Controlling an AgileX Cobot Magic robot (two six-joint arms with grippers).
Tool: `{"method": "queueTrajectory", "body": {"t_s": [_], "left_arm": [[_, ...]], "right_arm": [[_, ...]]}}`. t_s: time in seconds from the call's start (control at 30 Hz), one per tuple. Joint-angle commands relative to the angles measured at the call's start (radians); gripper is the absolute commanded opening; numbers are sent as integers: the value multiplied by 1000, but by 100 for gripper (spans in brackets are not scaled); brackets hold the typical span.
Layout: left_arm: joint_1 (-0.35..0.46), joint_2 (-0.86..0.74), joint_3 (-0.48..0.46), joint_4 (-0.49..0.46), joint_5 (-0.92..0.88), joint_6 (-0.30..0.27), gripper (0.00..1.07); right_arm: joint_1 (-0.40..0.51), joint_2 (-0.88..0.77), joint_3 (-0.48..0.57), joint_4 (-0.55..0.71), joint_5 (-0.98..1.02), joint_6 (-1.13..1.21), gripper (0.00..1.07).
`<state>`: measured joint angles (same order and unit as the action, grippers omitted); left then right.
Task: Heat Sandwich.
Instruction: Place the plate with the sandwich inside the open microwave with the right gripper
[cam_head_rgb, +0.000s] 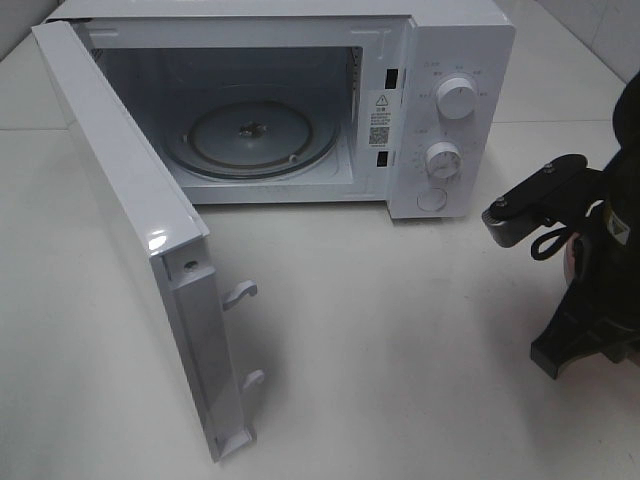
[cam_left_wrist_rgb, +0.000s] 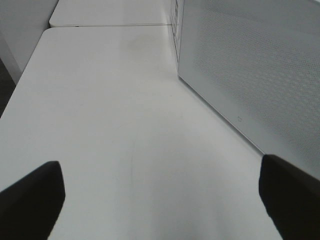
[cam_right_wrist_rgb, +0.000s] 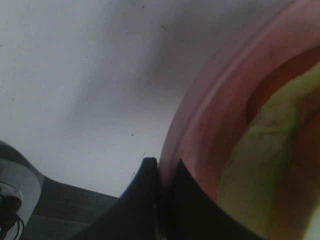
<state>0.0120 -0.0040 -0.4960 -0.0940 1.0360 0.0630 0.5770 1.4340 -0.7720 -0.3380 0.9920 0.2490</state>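
Observation:
In the right wrist view the sandwich (cam_right_wrist_rgb: 265, 165) shows its yellow-green and pale edge, lying on a round pink plate (cam_right_wrist_rgb: 215, 115). My right gripper (cam_right_wrist_rgb: 162, 167) is shut on that plate's rim, one dark finger on each side of it. The exterior high view has the right arm (cam_head_rgb: 590, 270) at the right edge of the table, to the right of the microwave's front; the sandwich is hidden behind it there. My left gripper (cam_left_wrist_rgb: 160, 200) is open, its fingertips (cam_left_wrist_rgb: 35, 200) wide apart over bare table beside the microwave door (cam_left_wrist_rgb: 250, 65).
The white microwave (cam_head_rgb: 440, 60) stands at the back with its door (cam_head_rgb: 130, 200) swung wide to the left. Its glass turntable (cam_head_rgb: 250, 140) has nothing on it. Two knobs (cam_head_rgb: 457, 98) sit on the right panel. White table (cam_head_rgb: 380, 340) lies in front.

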Motion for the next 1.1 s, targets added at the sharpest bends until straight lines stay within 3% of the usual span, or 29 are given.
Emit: {"method": "queueTrajectory", "body": {"t_s": [0.03,0.6,1.1], "left_arm": [[-4,-26,3,-3,-8,-1,103],[-4,-26,3,-3,-8,-1,103],[-4,-26,3,-3,-8,-1,103]], "right_arm": [[20,-19,4,-24,30,13,1],[249,-89,3,-31,68,12,2],[384,-89,3,-49,65,-125,1]]}}
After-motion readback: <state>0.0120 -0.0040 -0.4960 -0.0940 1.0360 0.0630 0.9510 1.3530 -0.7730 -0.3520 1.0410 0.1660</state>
